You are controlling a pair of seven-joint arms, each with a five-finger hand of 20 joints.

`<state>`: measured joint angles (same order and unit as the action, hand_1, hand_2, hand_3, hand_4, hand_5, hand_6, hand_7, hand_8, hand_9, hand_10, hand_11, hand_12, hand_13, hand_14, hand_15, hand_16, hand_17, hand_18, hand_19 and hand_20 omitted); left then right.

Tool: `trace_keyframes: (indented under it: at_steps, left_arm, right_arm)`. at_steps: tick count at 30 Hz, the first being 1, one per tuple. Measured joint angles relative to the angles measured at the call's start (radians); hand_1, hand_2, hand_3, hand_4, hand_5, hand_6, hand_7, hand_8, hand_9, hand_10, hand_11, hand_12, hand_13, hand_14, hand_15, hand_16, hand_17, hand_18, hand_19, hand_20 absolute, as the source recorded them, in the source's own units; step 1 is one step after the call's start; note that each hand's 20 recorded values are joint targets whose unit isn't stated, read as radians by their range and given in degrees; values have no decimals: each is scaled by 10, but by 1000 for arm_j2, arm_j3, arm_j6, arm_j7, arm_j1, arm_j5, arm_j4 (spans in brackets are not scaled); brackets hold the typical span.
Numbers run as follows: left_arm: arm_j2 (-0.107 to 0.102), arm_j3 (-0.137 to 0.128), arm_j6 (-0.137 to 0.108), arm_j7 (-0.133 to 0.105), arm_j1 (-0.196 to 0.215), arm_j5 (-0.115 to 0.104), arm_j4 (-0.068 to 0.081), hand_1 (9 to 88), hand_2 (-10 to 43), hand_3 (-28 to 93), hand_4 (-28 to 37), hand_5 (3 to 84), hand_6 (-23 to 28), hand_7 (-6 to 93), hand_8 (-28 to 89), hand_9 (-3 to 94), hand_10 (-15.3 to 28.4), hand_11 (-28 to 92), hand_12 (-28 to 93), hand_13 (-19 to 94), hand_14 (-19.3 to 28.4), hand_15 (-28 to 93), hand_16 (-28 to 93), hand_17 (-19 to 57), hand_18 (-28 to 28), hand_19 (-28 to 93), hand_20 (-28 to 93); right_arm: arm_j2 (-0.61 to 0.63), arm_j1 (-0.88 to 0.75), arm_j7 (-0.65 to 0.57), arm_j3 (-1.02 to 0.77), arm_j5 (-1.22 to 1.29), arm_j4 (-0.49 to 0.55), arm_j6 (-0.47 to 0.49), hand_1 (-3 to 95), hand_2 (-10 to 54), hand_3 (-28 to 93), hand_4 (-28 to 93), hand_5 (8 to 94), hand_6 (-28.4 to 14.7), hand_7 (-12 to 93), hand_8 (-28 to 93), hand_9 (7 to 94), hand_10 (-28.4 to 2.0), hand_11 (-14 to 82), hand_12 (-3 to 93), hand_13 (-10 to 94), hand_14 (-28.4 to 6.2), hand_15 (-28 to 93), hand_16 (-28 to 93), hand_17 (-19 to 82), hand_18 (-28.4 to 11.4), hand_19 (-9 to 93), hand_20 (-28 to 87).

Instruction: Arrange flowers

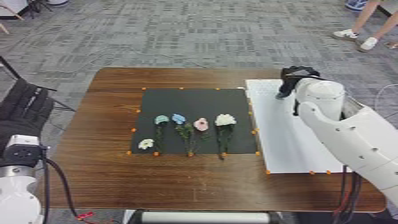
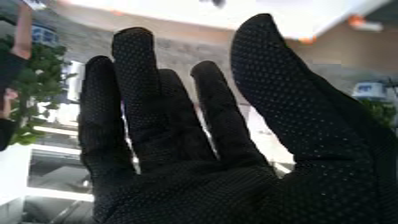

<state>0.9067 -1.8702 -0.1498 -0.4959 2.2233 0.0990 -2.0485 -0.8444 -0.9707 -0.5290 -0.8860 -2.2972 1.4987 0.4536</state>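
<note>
In the head view my right hand (image 1: 298, 76) is over the far end of the white sheet (image 1: 306, 150); a small grey-green thing (image 1: 282, 95) beside it is too unclear to name. The right wrist view has my right hand (image 2: 191, 185) open, fingers straight, palm gloved. On the black mat (image 1: 191, 100) lie a teal flower (image 1: 161, 120), a blue flower (image 1: 179, 119), a pink flower (image 1: 201, 124) and a large white flower (image 1: 225, 120), stems towards me. A small white flower (image 1: 146, 144) lies at the mat's near left. My left hand (image 1: 19, 102) is open beside the table's left edge.
Small orange markers (image 1: 267, 172) line the edges of the mat and the sheet. The brown table (image 1: 178, 185) extends around both. Dark cables (image 1: 64, 185) hang beside the left arm, and others run near the right arm at the table's near edge.
</note>
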Motion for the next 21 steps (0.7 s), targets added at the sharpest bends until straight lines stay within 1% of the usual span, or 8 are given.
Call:
trace_keyframes:
  at_steps: [4,11,13,15,17,21]
  left_arm:
    - [0,0,3,0,1,2,0,231,125,721,-283,407,61,99,-81,327,130,174,106,230,127,209,-26,-42,106,184,113]
    - [1,3,16,1,0,8,0,231,126,721,-283,408,62,98,-81,327,130,169,109,231,125,208,-25,-43,107,185,114]
    - [1,6,18,1,-2,8,0,231,126,721,-283,408,62,98,-81,327,130,168,110,232,125,208,-25,-43,107,185,114]
    - [1,8,18,1,-4,9,1,231,126,720,-283,408,62,98,-81,327,130,167,110,232,125,208,-25,-43,107,185,114]
    - [1,9,18,1,-5,9,1,230,127,720,-283,408,61,98,-81,327,130,167,110,232,124,207,-25,-43,107,185,113]
    - [1,9,19,1,-6,9,1,229,127,721,-283,407,61,98,-81,327,129,167,111,232,125,207,-24,-43,107,184,114]
  right_arm:
    - [-5,-2,3,0,5,-27,-6,432,-95,851,-283,381,-64,97,-106,357,-139,147,117,465,-139,600,175,216,-238,713,311]
    - [-18,3,25,29,6,-59,3,441,-95,847,-283,375,-52,105,-110,367,-125,156,105,480,-128,595,175,214,-231,710,307]
    - [-24,4,42,35,4,-67,8,450,-95,841,-283,380,-53,105,-112,387,-123,164,104,490,-126,590,175,215,-232,709,307]
    - [-32,6,51,42,4,-76,20,458,-95,833,-283,404,-49,115,-114,417,-119,171,104,514,-120,589,180,223,-233,713,309]
    - [-39,8,48,48,7,-81,35,473,-95,808,-283,430,-41,126,-119,455,-118,174,112,535,-105,572,258,232,-231,717,312]
    - [-45,8,28,62,7,-83,30,494,-95,780,-283,500,-24,142,-126,530,-125,185,128,561,-95,575,313,243,-234,725,319]
